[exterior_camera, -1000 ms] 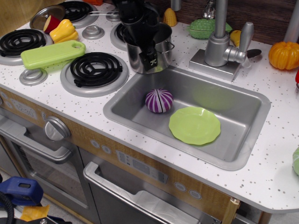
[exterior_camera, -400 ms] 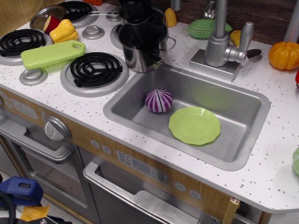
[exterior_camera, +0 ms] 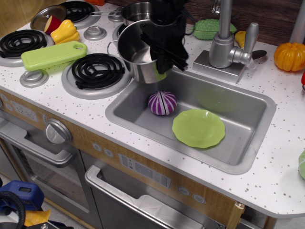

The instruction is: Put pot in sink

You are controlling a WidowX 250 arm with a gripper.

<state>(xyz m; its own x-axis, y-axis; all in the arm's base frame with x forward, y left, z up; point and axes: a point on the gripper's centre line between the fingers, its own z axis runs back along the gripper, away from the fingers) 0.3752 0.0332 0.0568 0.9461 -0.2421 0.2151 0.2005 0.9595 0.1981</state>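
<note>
The shiny steel pot [exterior_camera: 136, 55] hangs tilted in the air above the back left corner of the sink [exterior_camera: 238, 157], its open mouth facing left. My black gripper [exterior_camera: 159, 50] is shut on the pot's right rim and holds it up. One loop handle shows at the pot's left side. The grey sink basin holds a purple onion [exterior_camera: 162, 103] and a green plate [exterior_camera: 198, 128].
A steel saucepan [exterior_camera: 136, 12] stands on the back burner behind the pot. A black coil burner [exterior_camera: 97, 70] and a green cutting board [exterior_camera: 53, 55] lie to the left. The faucet [exterior_camera: 224, 45] stands behind the sink. An orange pumpkin [exterior_camera: 289, 56] sits at far right.
The pot has been lifted off the counter and carried forward toward the sink, tilting as it went. The saucepan behind it has come into view.
</note>
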